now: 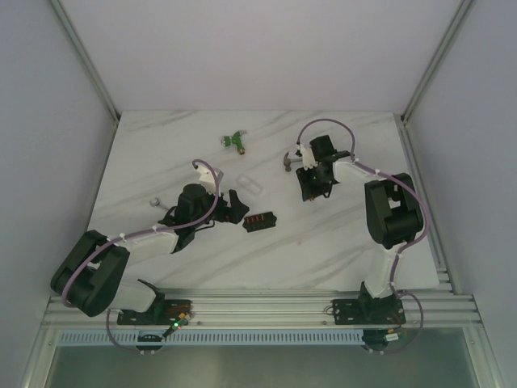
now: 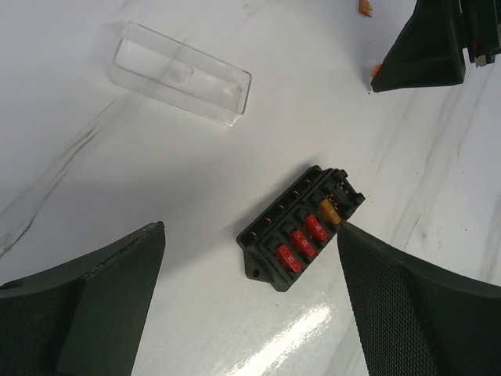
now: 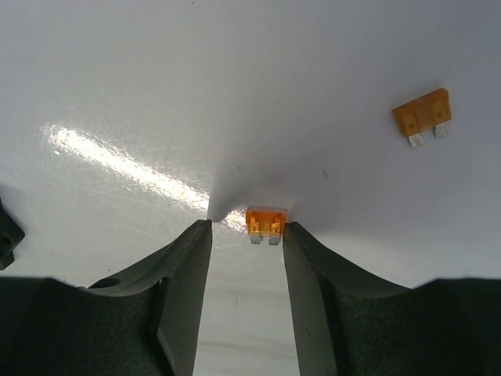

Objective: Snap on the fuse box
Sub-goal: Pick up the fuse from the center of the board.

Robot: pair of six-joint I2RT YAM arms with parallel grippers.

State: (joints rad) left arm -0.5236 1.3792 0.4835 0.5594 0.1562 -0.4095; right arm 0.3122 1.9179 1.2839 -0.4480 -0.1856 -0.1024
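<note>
The fuse box (image 1: 260,221), a small black block with three red fuses and one orange fuse in its middle row, lies flat on the white table. In the left wrist view it (image 2: 301,229) sits between my left gripper's tips, nearer the right finger (image 2: 423,305). My left gripper (image 2: 250,235) (image 1: 232,210) is open and empty, just above it. The clear plastic lid (image 2: 182,74) (image 1: 250,183) lies apart, farther back. My right gripper (image 3: 247,227) (image 1: 311,190) is open, tips on the table around a loose orange fuse (image 3: 266,223) that touches its right finger.
A second loose orange fuse (image 3: 423,116) lies to the right of the right gripper. A hammer (image 1: 288,162) lies behind the right gripper. A green object (image 1: 235,141) sits at the back. A small metal part (image 1: 153,202) lies at the left.
</note>
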